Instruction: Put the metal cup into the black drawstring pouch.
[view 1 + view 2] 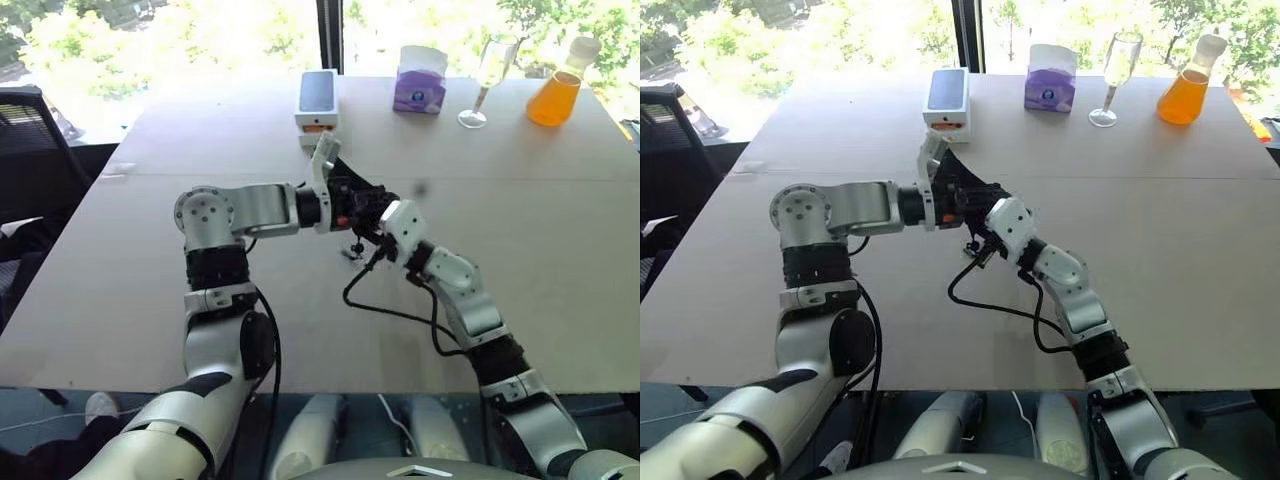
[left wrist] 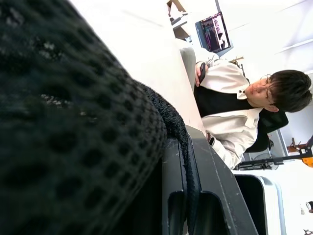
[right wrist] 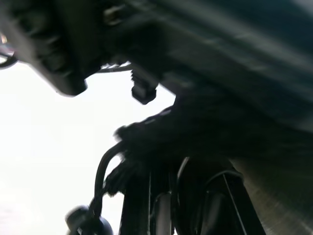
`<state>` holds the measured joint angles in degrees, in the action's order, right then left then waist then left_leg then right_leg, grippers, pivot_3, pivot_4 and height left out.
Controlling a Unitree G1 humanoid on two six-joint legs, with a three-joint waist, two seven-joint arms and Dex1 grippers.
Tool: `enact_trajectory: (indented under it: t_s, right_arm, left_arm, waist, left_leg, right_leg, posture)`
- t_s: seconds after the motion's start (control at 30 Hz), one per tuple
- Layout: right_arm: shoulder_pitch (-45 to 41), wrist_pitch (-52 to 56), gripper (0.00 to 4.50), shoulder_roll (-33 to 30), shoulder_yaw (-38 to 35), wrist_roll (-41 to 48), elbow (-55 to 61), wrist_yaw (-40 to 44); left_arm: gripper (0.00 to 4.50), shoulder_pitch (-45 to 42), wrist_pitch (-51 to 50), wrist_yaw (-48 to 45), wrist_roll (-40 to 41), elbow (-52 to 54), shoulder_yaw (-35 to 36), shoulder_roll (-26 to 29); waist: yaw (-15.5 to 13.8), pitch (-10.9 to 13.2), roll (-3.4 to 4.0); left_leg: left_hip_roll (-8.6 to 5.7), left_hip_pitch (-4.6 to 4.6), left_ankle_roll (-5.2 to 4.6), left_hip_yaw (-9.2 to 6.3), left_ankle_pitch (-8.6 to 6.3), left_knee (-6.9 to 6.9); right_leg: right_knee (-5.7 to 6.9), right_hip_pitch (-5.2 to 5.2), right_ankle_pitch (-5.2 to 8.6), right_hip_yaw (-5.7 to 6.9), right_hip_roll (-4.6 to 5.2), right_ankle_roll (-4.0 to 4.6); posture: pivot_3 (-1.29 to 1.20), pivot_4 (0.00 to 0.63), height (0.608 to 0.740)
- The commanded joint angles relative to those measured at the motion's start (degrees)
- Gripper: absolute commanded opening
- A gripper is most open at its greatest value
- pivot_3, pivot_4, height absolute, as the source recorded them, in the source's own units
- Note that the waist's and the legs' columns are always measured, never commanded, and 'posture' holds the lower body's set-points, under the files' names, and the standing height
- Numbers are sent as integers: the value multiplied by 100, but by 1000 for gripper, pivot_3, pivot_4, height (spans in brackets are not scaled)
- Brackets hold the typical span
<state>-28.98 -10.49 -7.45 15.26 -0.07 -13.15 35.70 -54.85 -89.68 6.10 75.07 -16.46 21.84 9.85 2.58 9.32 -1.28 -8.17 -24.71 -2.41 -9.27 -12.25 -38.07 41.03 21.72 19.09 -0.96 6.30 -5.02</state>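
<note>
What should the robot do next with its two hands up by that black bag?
Probably keep both grippers closed and ease them apart a little to open the black pouch. The left gripper pinches its mesh fabric, and the right gripper meets it above the table. I can't see the cup.

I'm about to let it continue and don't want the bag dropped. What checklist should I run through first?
1. Left claw clamped on the black drawstring pouch: ok, fabric sits between its fingers.
2. Right claw shut and up against the pouch: ok; whether it grips the fabric: cannot tell.
3. Metal cup inside the pouch: cannot tell.
4. Drawstring cord hanging loose, not snagged: ok.
5. Wine glass and orange flask at the far edge of the table, well away from both arms: ok.
</note>
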Motion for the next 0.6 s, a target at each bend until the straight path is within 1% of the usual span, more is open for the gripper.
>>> enact_trajectory:
  t_s: [0.03,0.1,0.17,0.3,0.37,0.43,0.5,0.53,0.6]
  right_arm:
    - [-249,-267,40,32,475,-320,-125,281]
    - [-248,-267,40,22,421,-349,-188,258]
    - [-187,-240,40,-54,413,-436,-214,262]
    - [33,423,40,343,-254,440,-23,4]
    - [73,705,40,466,-574,816,24,-111]
    - [122,558,40,258,-328,569,137,121]
    - [74,186,40,-131,364,-119,266,555]
    - [-3,62,40,-241,599,-363,271,659]
    - [-121,-99,40,-361,831,-602,240,745]
  left_arm:
    - [0,-218,-159,-387,102,89,-286,-290]
    - [0,-124,-254,-428,189,216,-319,-249]
    - [0,59,-281,-416,476,327,-414,-76]
    - [0,606,-282,-314,1168,670,-687,407]
    - [0,823,-282,-270,1235,832,-818,539]
    - [0,810,-250,-240,1083,874,-836,448]
    - [0,565,-18,-272,788,730,-915,216]
    - [0,432,121,-317,590,628,-983,126]
    - [0,270,282,-412,306,492,-1036,13]
  waist:
    - [-1,0,0]
    - [1,0,0]
    - [3,0,0]
    - [66,-1,1]
    - [76,0,1]
    - [38,0,2]
    - [-33,-1,3]
    - [-53,-1,2]
    - [-44,-1,2]
  left_leg:
    - [0,0,0,0,0,0]
    - [1,-1,0,-1,0,0]
    - [2,-1,0,-1,0,0]
    - [17,2,1,0,-1,0]
    - [25,1,3,0,0,1]
    - [27,1,3,0,0,-2]
    - [26,1,3,2,0,-9]
    - [24,1,3,3,0,-12]
    - [25,1,3,6,0,-18]
  right_leg:
    - [0,0,0,0,0,0]
    - [-1,0,0,0,0,0]
    - [-1,0,0,0,0,0]
    - [-1,0,-4,-7,8,7]
    - [-3,-1,-7,-7,3,13]
    - [-6,0,-12,-6,-2,20]
    - [-11,-2,-18,-5,-23,16]
    - [-14,-3,-22,-6,-25,11]
    - [-14,-4,-28,-4,-32,6]
  posture:
    - [0,150,740]
    - [0,150,740]
    - [0,150,740]
    - [0,150,740]
    - [0,150,740]
    - [0,150,740]
    - [0,150,740]
    - [0,150,740]
    - [0,150,740]
